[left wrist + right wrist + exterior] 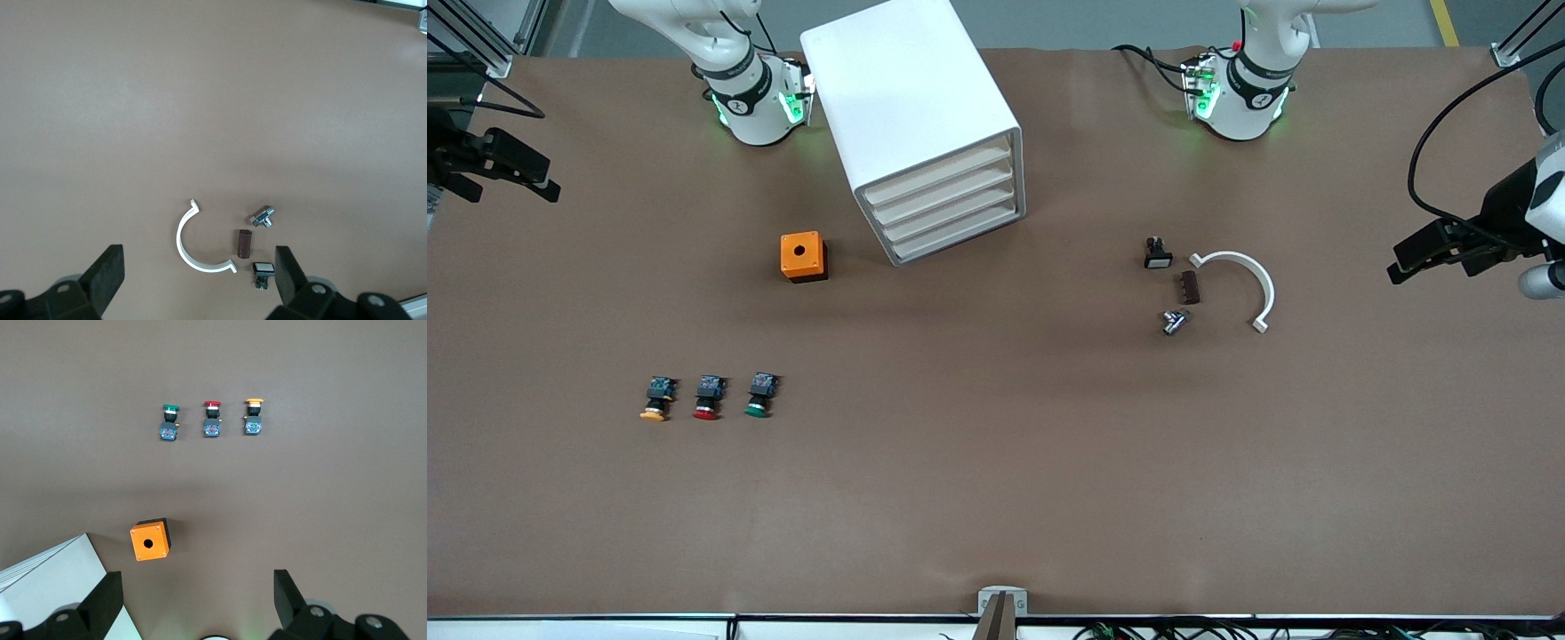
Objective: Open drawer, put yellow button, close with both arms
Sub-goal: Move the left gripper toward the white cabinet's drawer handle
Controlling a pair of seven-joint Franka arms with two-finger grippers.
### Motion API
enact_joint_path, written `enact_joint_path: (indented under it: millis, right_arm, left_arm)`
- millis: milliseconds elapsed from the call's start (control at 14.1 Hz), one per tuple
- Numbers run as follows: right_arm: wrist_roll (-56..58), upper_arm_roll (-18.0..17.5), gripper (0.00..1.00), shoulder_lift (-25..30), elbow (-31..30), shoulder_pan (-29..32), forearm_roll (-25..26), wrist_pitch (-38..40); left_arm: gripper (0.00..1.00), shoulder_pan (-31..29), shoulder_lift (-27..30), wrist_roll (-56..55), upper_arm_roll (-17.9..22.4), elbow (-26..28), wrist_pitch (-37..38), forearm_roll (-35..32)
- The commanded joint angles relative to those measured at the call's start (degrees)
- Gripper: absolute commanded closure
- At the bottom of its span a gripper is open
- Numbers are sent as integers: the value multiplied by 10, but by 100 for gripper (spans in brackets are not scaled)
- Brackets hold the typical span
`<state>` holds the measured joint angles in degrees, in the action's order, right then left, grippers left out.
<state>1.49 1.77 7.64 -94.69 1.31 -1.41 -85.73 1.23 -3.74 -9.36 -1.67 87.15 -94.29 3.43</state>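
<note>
Left end effector (197,280), fingers spread wide and empty, held up over the surface (996,462) at the left arm's end, above a white half-ring (193,243), a brown block (244,243), a metal fitting (263,217) and a small black part (262,272). Right end effector (197,600), likewise wide open and empty, held up over the right arm's end of the surface, above an orange box (149,540) and one corner of the cabinet (53,583). Both arms wait. The cabinet stands between the two bases, and its four drawers, the top drawer (936,172) among them, are all pushed in. Three buttons lie in a row nearer the front camera than the orange box: yellow button (657,398) outermost toward the right arm's end, red button (708,396) in the middle, green button (759,395) next. All three lie on their sides, apart from one another.
</note>
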Motion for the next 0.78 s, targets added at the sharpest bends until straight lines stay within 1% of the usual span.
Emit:
enact_joint_path:
  millis: [0,354,496,708]
  right_arm:
    - [2,3,0,17,-16,-2,-9,-9]
    - [4,3,0,17,-15,-1,-9,-10]
    - [4,3,0,18,-16,-1,-9,-10]
    - [4,3,0,18,-16,-2,-9,-10]
  left_arm:
    - [1,-2,2,4,-4,-4,9,-12]
    - [1,-5,1,1,-3,-5,9,-12]
    - [1,-16,-6,-1,2,-1,24,-2]
    - [1,-4,-63,-6,-1,-5,12,-8]
